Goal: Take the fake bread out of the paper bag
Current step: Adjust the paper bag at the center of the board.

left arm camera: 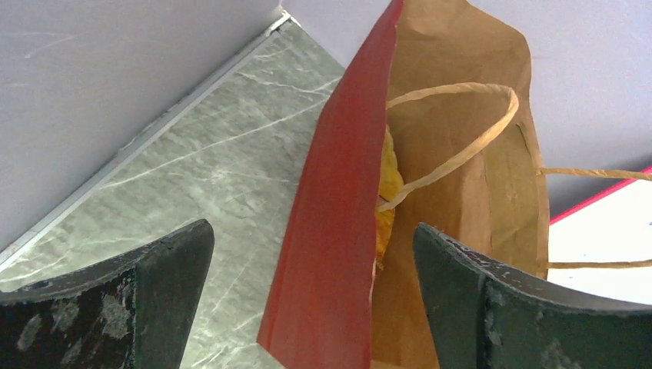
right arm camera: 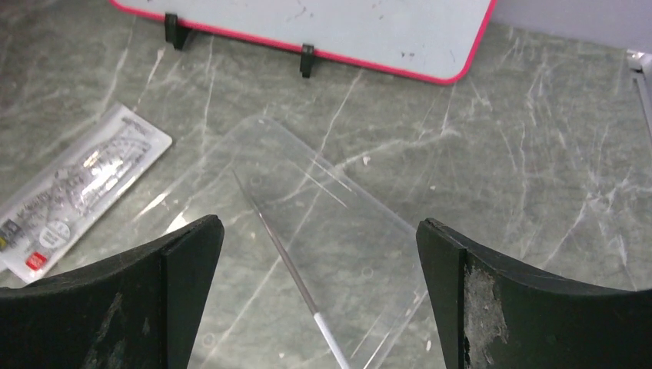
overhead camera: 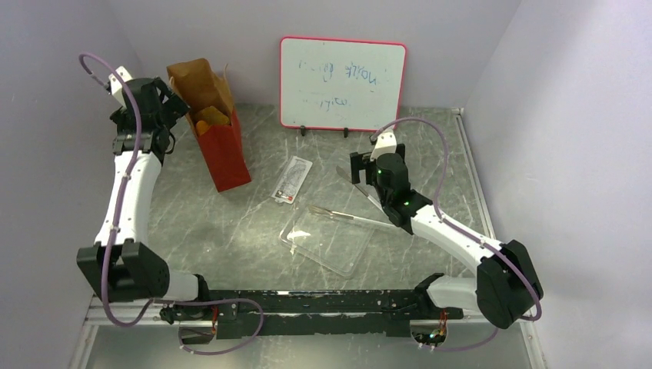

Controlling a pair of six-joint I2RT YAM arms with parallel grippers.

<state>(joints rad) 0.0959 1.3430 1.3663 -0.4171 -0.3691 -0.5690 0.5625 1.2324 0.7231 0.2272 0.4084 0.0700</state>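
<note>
- the bag point(overhead camera: 221, 142) point(left arm camera: 330, 254) stands upright at the back left of the table point(overhead camera: 438, 161), red outside, brown inside, mouth open.
- the bread point(overhead camera: 209, 119) point(left arm camera: 388, 181) is inside the bag: orange and yellow pieces show just below the rim, and how many there are cannot be told.
- a twisted paper handle point(left arm camera: 461, 142) loops across the bag's mouth.
- the left end effector point(overhead camera: 161, 98) point(left arm camera: 311, 231) hangs at the bag's top on its left side, fingers spread wide with nothing between them. in its wrist view the red wall sits in the gap, and touch cannot be told.
- the right end effector point(overhead camera: 361, 173) point(right arm camera: 319, 227) is spread wide too, empty, above the far end of a clear tray point(overhead camera: 327, 240) point(right arm camera: 330, 207) that lies near the table's middle.
- a flat printed packet point(overhead camera: 291, 179) point(right arm camera: 77, 184) lies between bag and tray, apart from both.
- a red-framed whiteboard point(overhead camera: 342, 83) point(right arm camera: 330, 23) stands on feet against the back wall.
</note>
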